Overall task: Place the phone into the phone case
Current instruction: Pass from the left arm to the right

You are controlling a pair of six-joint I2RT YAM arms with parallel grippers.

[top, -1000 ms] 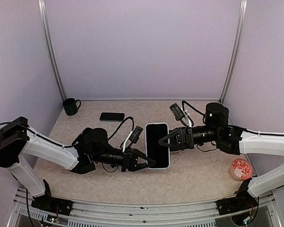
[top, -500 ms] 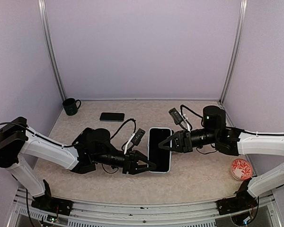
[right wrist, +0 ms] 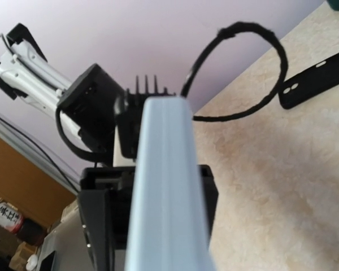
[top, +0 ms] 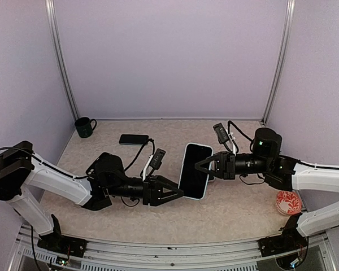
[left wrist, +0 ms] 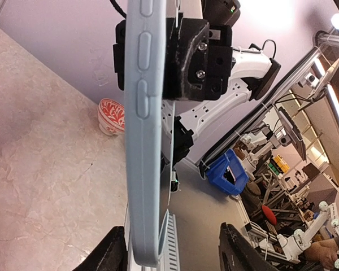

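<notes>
Right end effector (top: pixel 202 166) clamps the pale case (top: pixel 195 170) upright off the worktop (top: pixel 237 209), long axis near-vertical. Left end effector (top: pixel 179 193), jaws apart & empty, sits at its lower edge. Black phone case lies far-left, nearer left arm.

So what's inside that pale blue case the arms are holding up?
The case shows a dark face, possibly a phone screen; I can't be sure. A black phone case lies apart on the table.
</notes>
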